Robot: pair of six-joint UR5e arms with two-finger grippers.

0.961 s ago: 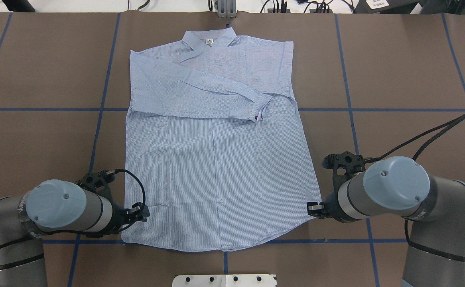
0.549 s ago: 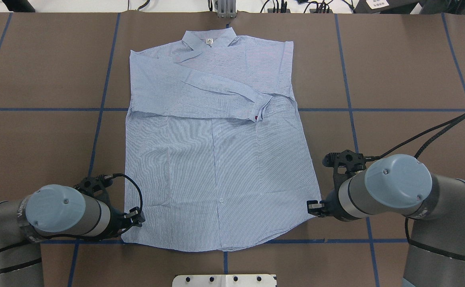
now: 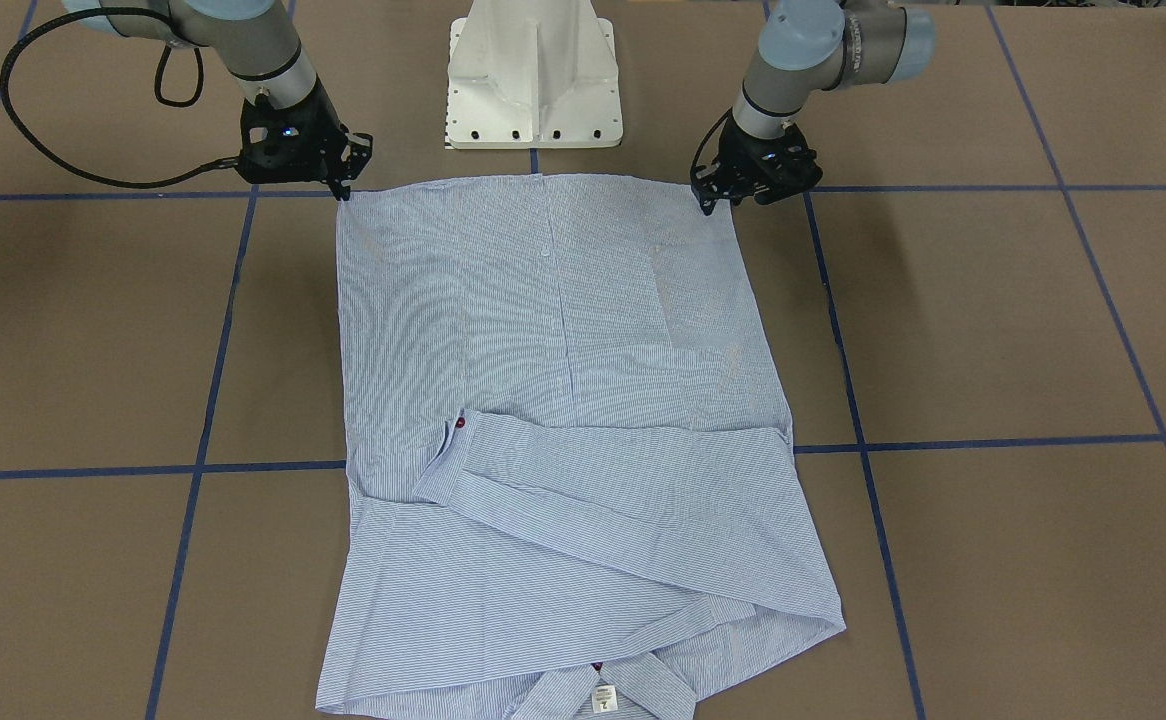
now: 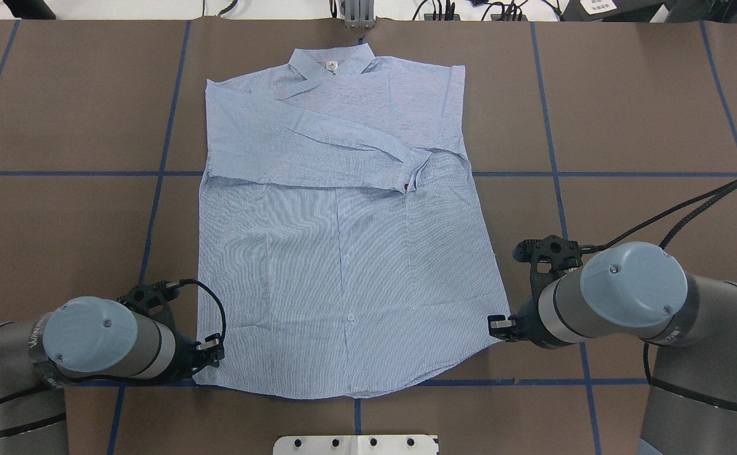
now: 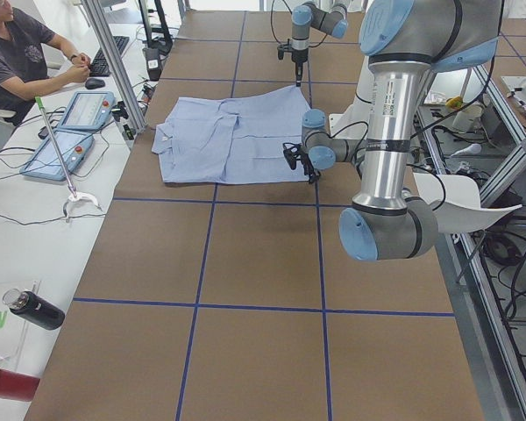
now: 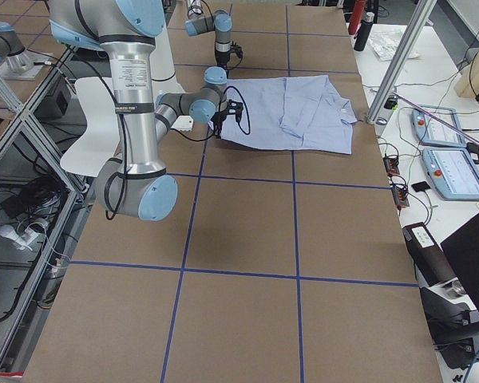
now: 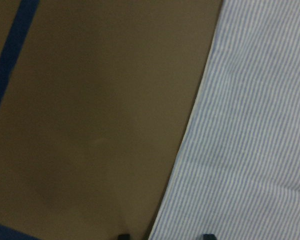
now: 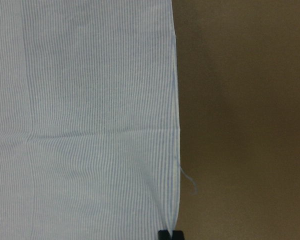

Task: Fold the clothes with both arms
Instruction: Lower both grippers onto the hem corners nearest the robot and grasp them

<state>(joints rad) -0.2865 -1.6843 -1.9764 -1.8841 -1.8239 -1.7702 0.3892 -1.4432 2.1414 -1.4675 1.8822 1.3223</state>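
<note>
The shirt (image 4: 343,253) lies mostly flat on the desk (image 4: 627,114), collar (image 4: 330,63) at the far side and hem (image 4: 343,393) toward the robot. Both sleeves (image 4: 318,148) are crossed over the chest, so the width looks dealt with and a lengthwise fold seems to be what remains. That would explain the stance, with one gripper at each hem corner, the left low and the right holding its corner raised.

The right gripper (image 4: 495,328) is at the near right corner, its jaws pinched together on the shirt's side edge — the cloth puckers toward them in the wrist view. The left gripper (image 4: 215,354) is at the near left corner, its jaws spread and straddling the edge, not yet clamped. I judge any further lift should wait for that side to grip — otherwise the hem would drag askew.
</note>
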